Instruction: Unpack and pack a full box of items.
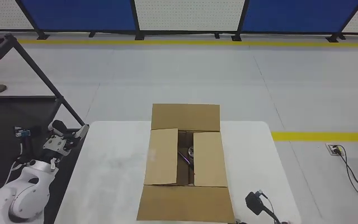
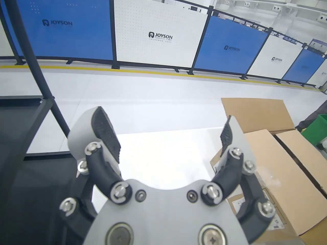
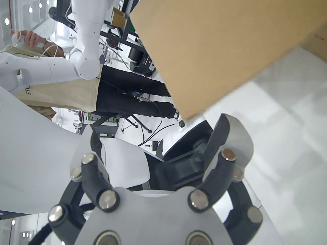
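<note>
A cardboard box (image 1: 187, 162) stands in the middle of the white table (image 1: 112, 168). Its far and near flaps are folded outward. The two side flaps lie partly over the opening, and dark items (image 1: 187, 154) show through the gap between them. My left gripper (image 1: 75, 134) hovers at the table's left edge, open and holding nothing, with the box (image 2: 270, 154) off to one side of its fingers (image 2: 104, 133). My right gripper (image 3: 161, 138) is open and holds nothing too, just below the box's near flap (image 3: 217, 39) at the table's front right corner (image 1: 254, 203).
A black frame with a slanted pole (image 1: 39, 70) and a dark platform (image 1: 22, 112) stand left of the table. A green bin (image 2: 316, 131) sits off to the right of the box. Blue and white fence panels (image 1: 190, 14) close off the far floor. Bare tabletop lies on both sides of the box.
</note>
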